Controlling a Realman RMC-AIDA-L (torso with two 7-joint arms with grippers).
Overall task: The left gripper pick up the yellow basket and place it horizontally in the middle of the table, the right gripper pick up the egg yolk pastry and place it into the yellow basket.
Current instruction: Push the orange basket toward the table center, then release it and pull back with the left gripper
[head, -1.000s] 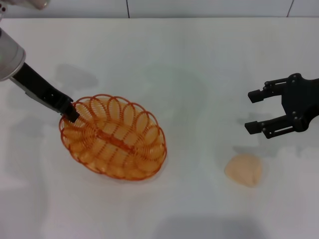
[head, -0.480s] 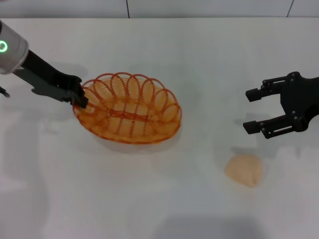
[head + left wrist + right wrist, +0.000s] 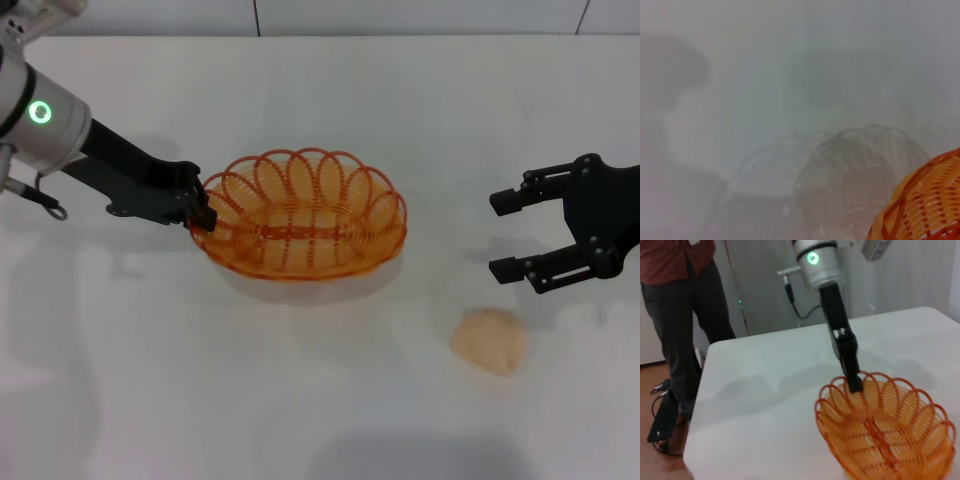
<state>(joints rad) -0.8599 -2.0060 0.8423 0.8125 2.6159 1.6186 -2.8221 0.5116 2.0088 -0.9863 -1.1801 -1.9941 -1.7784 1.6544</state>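
We see the left hand (image 3: 203, 213) clamped on the end rim of the yellow basket (image 3: 300, 215), lying lengthwise mid-surface (image 3: 330, 400); the right hand (image 3: 512, 233) hovers open and empty above the egg yolk pastry (image 3: 489, 341)

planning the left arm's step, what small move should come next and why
Probably lower and release: the left end effector grips the yellow basket by its rim, already lying horizontally near mid-table. The egg yolk pastry waits below the open right end effector.

left hand (image 3: 203, 215) clamps yellow basket (image 3: 300, 215) rim | right hand (image 3: 512, 235) open above egg yolk pastry (image 3: 489, 341)
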